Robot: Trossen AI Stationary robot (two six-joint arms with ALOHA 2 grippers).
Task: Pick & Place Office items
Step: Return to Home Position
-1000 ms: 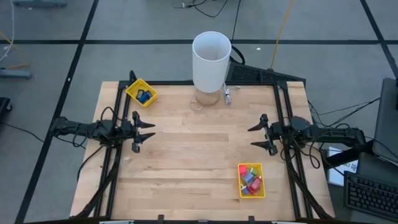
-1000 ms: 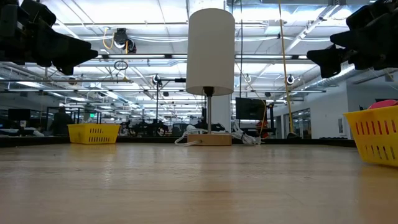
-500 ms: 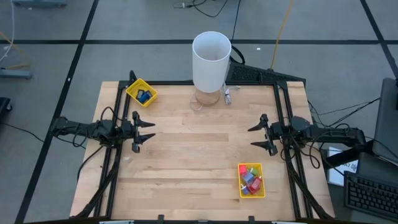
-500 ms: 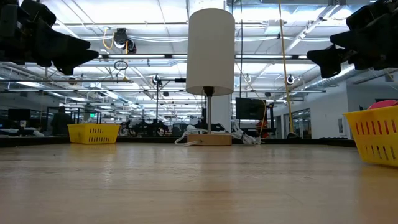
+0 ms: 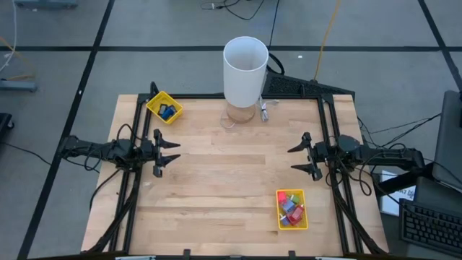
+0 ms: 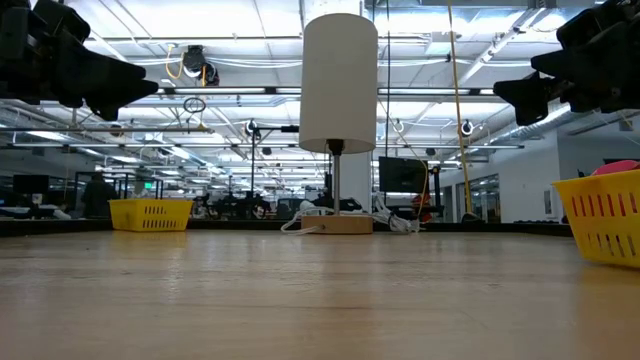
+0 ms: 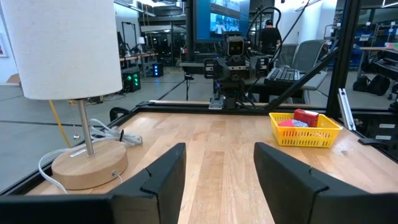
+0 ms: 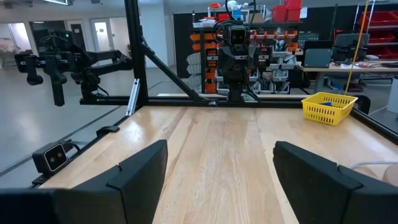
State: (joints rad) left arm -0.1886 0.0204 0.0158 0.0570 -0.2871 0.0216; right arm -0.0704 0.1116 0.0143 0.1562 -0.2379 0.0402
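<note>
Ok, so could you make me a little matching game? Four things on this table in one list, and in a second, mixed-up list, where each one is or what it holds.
Things:
1. white lamp
2. back-left yellow tray
3. front-right yellow tray
4. left gripper

Descriptions:
A. open and empty, hovers above the table's left side
B. holds blue pieces
C. stands at the middle of the back edge
D. holds red, green and pink pieces

Pairs: 1-C, 2-B, 3-D, 4-A.

The right gripper is not in the game; it is open too, over the right side.
</note>
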